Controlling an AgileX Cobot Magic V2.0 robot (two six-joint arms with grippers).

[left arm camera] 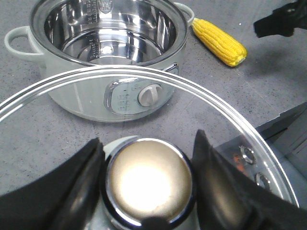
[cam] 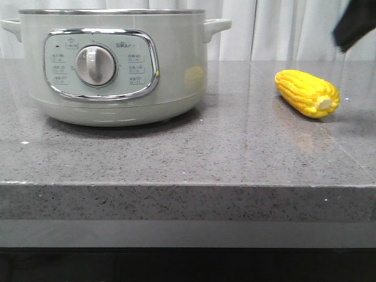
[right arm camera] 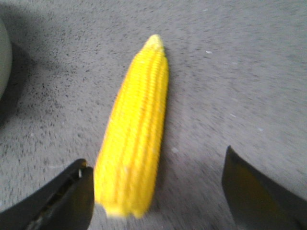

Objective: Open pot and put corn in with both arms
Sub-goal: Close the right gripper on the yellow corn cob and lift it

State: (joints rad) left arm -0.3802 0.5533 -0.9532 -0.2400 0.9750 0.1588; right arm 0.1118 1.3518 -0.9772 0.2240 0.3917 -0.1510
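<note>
The pale cream-green pot (cam: pixel 117 64) stands at the left of the grey counter, open; its steel inside (left arm camera: pixel 110 33) is empty. My left gripper (left arm camera: pixel 146 143) is shut on the chrome knob (left arm camera: pixel 149 179) of the glass lid (left arm camera: pixel 230 120), held above and in front of the pot. The yellow corn (cam: pixel 307 93) lies on the counter right of the pot, also in the left wrist view (left arm camera: pixel 219 41). My right gripper (right arm camera: pixel 153 165) is open above the corn (right arm camera: pixel 134 143), whose near end lies between the fingers, close to one finger (right arm camera: pixel 72 191). A bit of that arm (cam: pixel 355 23) shows at top right.
The grey speckled counter (cam: pixel 188 153) has its front edge near the camera. A white curtain (cam: pixel 282 29) hangs behind. A panel with metal knobs (left arm camera: pixel 254 167) shows below the counter edge in the left wrist view.
</note>
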